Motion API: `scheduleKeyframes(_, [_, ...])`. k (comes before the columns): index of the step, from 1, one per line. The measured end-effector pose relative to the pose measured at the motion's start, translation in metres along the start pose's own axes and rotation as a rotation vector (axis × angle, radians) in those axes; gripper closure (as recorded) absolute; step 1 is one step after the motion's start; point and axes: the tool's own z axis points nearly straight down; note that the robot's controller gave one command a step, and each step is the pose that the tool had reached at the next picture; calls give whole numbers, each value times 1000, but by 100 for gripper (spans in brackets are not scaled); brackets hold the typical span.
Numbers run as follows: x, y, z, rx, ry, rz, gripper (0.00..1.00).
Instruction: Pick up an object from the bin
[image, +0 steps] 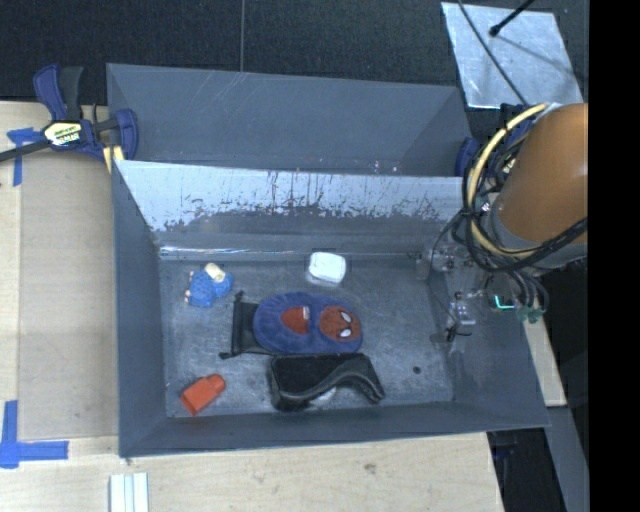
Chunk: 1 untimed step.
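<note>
Low at the near end of the grey bin (300, 140), where the arm comes in over the rim, the pincer (457, 328) hangs close above a bare patch of floor, with nothing under it and nothing in it that I can see. Whether it is open or closed I cannot tell, since from this side it shows as one narrow upright shape. By that reading the pick is not yet begun: no thing is gripped or lifted, and every thing lies loose on the floor. Closest to the pincer, though well apart from it, are a black soft thing (325, 380), perhaps a shoe or pouch, and just beyond it a blue slipper (305, 323) with two red patches; the two look to be touching. A small white lump (327, 267) lies about as far off, near the back wall. Farthest from the pincer are a little blue toy (207, 288) and an orange block (203, 393). What is left, I judge, is all of it: travel across to one thing, come down round it, close, and lift it clear. The arm stands steep, its orange cover (545, 180) high above the pincer and outside the rim, cables (490, 230) looping down to a wrist that points nearly straight at the floor.
</note>
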Motion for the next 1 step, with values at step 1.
scheduleKeyframes(1, [2,95,156,11,2,-459,0])
